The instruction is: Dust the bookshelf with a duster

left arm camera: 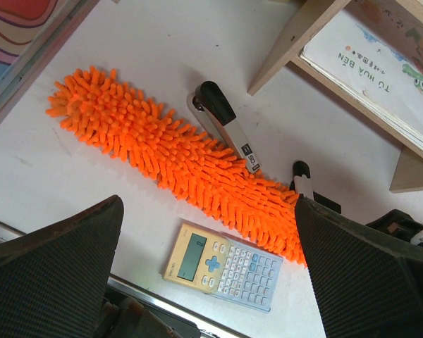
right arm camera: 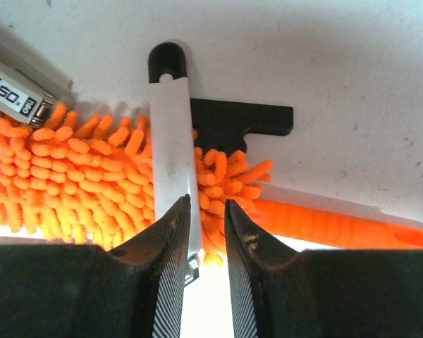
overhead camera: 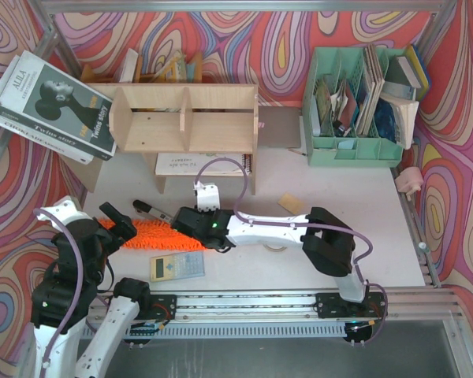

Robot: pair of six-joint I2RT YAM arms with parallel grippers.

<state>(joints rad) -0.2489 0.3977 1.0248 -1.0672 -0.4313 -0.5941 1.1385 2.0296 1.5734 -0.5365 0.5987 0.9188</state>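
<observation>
well, the duster (overhead camera: 154,235) lies on the table (overhead camera: 363,197) in front of the bookshelf (overhead camera: 185,118), its fluffy head touching the stapler (left arm camera: 222,123) and just beside the calculator (left arm camera: 222,262). the right gripper (right arm camera: 206,211) is slightly open over the fluff at the head's handle end. the left gripper (overhead camera: 120,227) hovers wide open near the other end. if only soft fibres are caught, not the core, a lift could let the duster slip, sag or drag the stapler.
</observation>
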